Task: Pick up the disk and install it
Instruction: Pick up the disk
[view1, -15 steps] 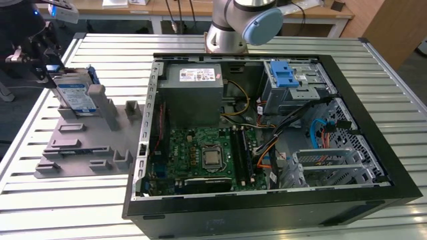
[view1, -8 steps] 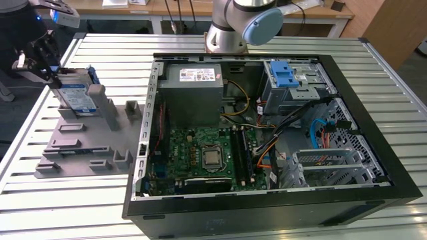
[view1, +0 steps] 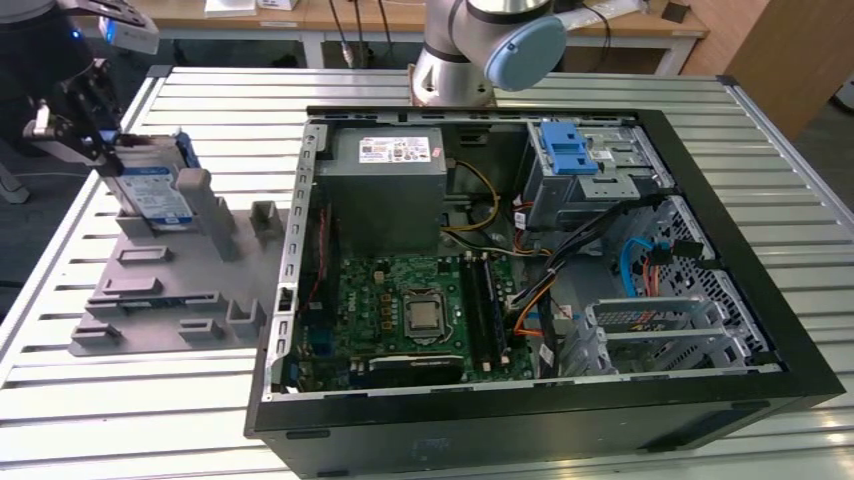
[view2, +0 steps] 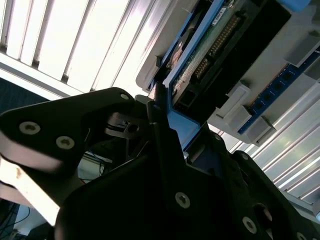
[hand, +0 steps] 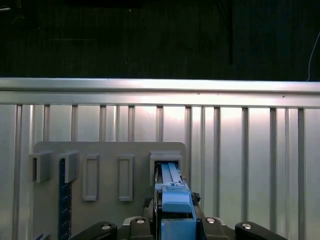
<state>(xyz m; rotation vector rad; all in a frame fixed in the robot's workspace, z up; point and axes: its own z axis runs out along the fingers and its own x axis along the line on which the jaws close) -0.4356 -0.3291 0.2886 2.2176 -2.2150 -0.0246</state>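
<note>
The disk (view1: 150, 190) stands on edge in a slot at the far end of the grey moulded holder (view1: 160, 290), at the exterior view's left. Its white-and-blue label faces the camera, and a blue frame runs along its edges. My gripper (view1: 107, 150) comes at it from above and is shut on its upper edge. In the second wrist view the black fingers (view2: 160, 112) clamp the blue frame of the disk (view2: 210, 55). In the first wrist view the disk's blue edge (hand: 172, 200) runs out from the gripper (hand: 172, 222) into a holder (hand: 107, 150) slot.
An open computer case (view1: 534, 425) lies to the right of the holder. It has a power supply box (view1: 387, 165), a green motherboard (view1: 414, 310), a drive bay with a blue latch (view1: 574, 150) and a metal cage (view1: 654, 330). The arm's base (view1: 461, 60) stands behind it on the slatted metal table (view1: 120, 400).
</note>
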